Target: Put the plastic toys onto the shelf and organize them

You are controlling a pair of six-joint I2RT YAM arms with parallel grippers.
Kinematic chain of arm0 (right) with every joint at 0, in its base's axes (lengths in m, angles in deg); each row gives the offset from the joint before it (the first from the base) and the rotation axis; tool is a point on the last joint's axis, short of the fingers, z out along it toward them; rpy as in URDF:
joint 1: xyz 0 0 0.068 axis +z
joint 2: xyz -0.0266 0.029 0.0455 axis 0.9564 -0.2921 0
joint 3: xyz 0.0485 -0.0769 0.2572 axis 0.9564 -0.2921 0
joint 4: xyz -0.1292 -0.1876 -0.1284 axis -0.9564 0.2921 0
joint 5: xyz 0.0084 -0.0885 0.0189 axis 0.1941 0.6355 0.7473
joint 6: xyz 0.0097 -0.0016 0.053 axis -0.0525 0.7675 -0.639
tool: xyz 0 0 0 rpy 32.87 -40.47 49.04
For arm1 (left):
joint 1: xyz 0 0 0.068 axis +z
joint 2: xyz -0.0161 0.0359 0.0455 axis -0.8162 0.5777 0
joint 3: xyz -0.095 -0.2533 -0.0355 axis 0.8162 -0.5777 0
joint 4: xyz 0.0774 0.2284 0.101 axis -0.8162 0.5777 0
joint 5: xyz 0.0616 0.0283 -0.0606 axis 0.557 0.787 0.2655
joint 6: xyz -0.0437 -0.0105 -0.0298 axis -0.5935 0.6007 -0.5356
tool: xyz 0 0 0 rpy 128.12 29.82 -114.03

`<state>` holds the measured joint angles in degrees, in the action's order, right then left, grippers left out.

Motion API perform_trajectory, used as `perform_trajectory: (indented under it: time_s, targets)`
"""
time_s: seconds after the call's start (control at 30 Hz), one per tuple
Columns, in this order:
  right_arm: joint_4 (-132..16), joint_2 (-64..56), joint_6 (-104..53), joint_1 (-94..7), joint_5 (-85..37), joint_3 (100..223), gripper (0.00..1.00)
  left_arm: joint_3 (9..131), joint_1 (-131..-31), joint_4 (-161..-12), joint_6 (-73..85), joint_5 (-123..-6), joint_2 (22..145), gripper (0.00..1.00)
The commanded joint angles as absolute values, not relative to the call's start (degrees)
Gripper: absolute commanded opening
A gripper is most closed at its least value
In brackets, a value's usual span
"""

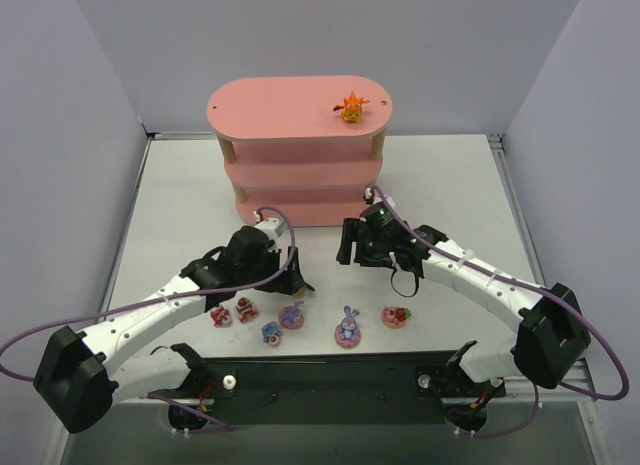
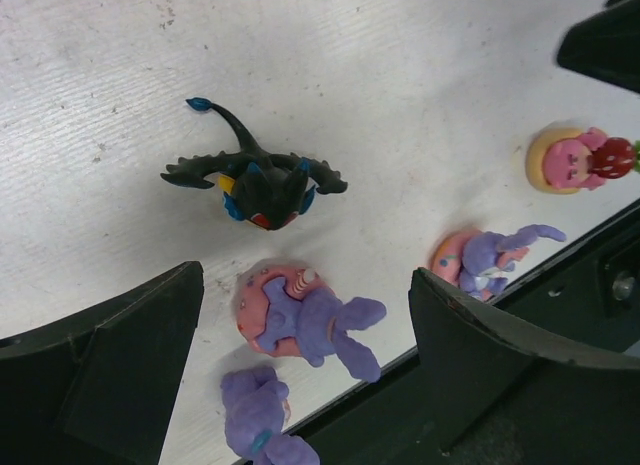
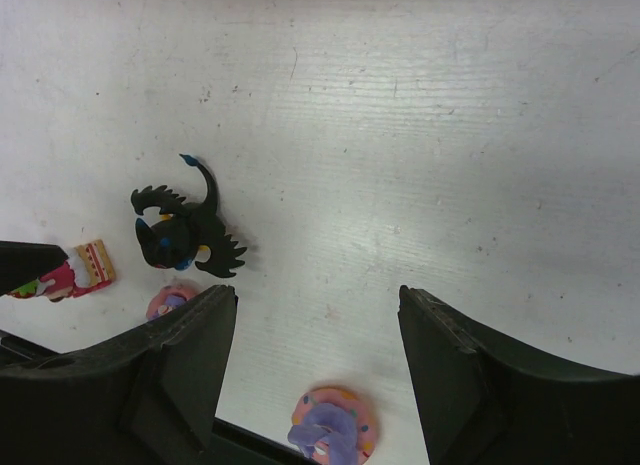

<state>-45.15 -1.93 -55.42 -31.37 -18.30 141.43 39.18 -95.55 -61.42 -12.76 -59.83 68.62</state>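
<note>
Presumably lining up a pick, the left hand (image 2: pixel 305 275) hangs released just short of the black bat-like plastic figurine (image 2: pixel 252 183), while the right hand (image 3: pixel 317 290) gapes empty nearby.

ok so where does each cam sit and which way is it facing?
Top external: above and behind the robot, facing down and forward at the shelf; left arm, right arm show.
Left wrist: on the left arm, facing down at the table; open left gripper at bottom.
Right wrist: on the right arm, facing down; open right gripper at bottom.
Shared: both wrist views show the black bat toy.
</note>
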Motion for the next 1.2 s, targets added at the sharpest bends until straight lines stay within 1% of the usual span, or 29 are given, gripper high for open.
perform_trajectory:
  time_s: [0.0, 0.17, 0.33, 0.5, 0.7, 0.83, 1.0, 1.17]
  targets:
    - [-42.31, 1.94, -59.09, -32.23, -14.71, 139.16, 0.66, 40.7, -96.63, -65.28, -11.15, -56.7, 72.85, 0.93]
    - [-41.86, 2.56, -59.45, -32.76, -14.35, 138.37, 0.66, 40.0, -96.81, -65.28, -14.49, -54.32, 74.71, 0.94]
    - [-41.6, 1.86, -59.27, -32.93, -14.35, 138.81, 0.66, 39.3, -96.72, -69.67, -17.04, -55.99, 77.52, 0.96]
    - [-40.9, 1.68, -58.83, -33.2, -14.35, 139.07, 0.66, 39.21, -96.72, -70.56, -19.33, -55.73, 80.77, 0.97]
    - [-40.37, 2.21, -58.66, -33.81, -14.43, 138.46, 0.66, 37.81, -96.72, -71.78, -21.7, -54.76, 81.39, 0.97]
    - [-40.11, 2.82, -58.57, -33.9, -14.35, 138.28, 0.66, 36.84, -96.2, -72.57, -23.54, -54.32, 82.18, 0.94]
    - [-39.05, 4.23, -58.48, -34.17, -14.0, 138.19, 0.66, 35.0, -95.14, -74.33, -24.87, -54.76, 81.92, 0.88]
    - [-37.82, 4.85, -57.95, -34.43, -14.61, 137.93, 0.66, 32.97, -93.82, -77.93, -26.89, -55.37, 81.57, 0.87]
